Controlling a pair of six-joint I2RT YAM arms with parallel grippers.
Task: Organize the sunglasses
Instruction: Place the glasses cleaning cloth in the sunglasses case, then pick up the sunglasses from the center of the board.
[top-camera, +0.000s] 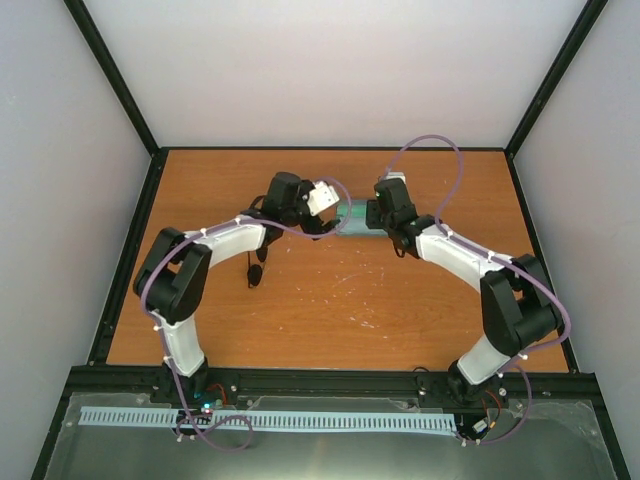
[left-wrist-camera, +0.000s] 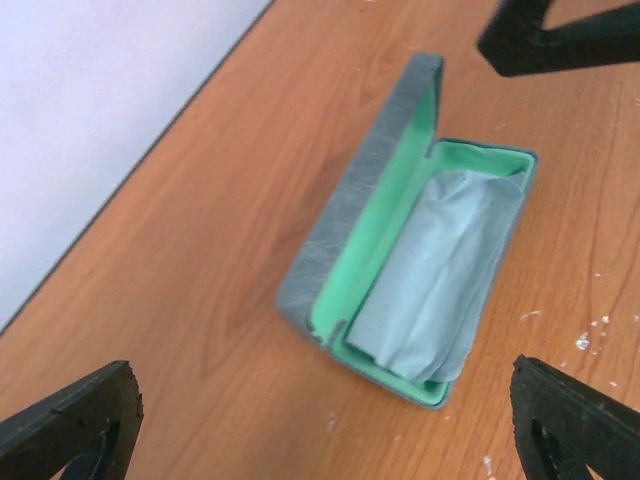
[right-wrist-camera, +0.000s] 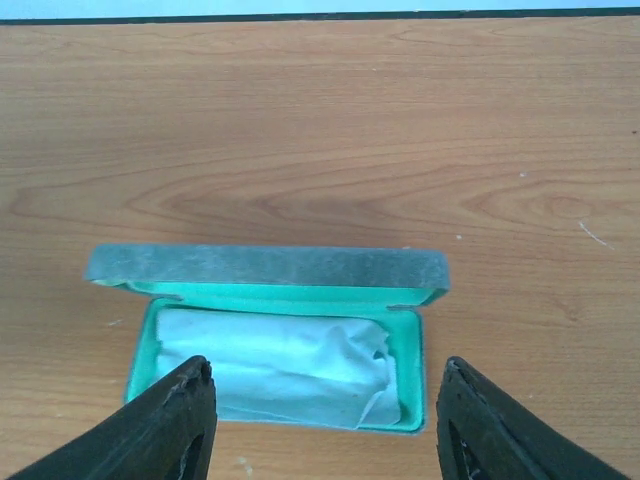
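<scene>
At the bottom of the overhead view the two arm bases sit on the black rail, and both arms reach up the orange-brown wooden table toward its middle. Just under the left forearm, left of centre, a small black shape lies on the wood. It looks like the sunglasses, but it is too small to make out frame or lenses. Neither wrist view shows them.

Further up, the left gripper and right gripper face each other across the glasses case, one at each end. In the left wrist view the left gripper has its fingers spread wide in the bottom corners and holds nothing. The right gripper is likewise spread apart and empty, with its fingers low on either side of the case.

The case lies open. Its grey-blue lid stands up along the far edge of the mint-green tray. A crumpled pale blue cloth fills the tray. From the left wrist the case runs diagonally, with the cloth staying inside the near end.
</scene>
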